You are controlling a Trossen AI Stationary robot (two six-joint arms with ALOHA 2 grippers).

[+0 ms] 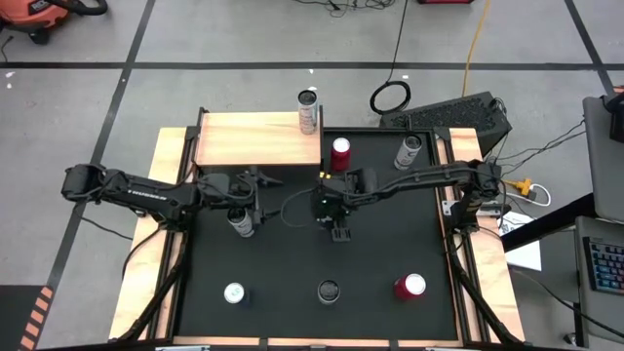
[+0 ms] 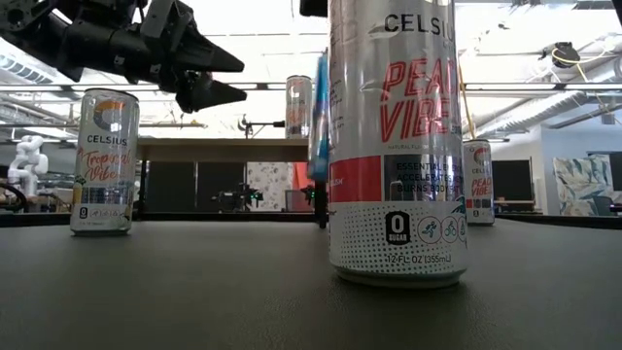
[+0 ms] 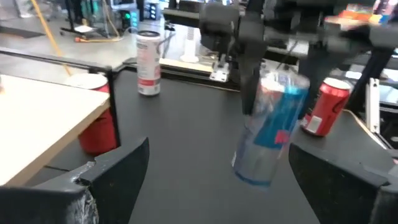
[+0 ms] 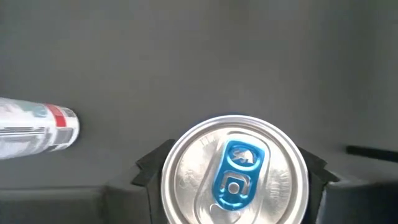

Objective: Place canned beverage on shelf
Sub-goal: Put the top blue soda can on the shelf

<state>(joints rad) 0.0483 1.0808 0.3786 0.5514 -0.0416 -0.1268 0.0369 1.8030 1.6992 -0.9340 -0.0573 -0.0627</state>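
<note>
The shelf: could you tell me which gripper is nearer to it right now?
Left. The left gripper hangs open just off the shelf edge; the right gripper, holding a blue can, is farther out over the mat.

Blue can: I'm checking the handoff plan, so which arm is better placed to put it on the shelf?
Left. The right pincer is shut on the blue can, held off the mat mid-table, close to the shelf. The left pincer is open and holds nothing, beside the shelf's front edge.

Light-wood shelf (image 1: 255, 139) over black table (image 1: 370, 253); silver-and-blue can (image 3: 272, 127) with blue tab; red cans (image 1: 340, 152); silver-white can (image 2: 394, 136), red lettering, perhaps dotted at the base
</note>
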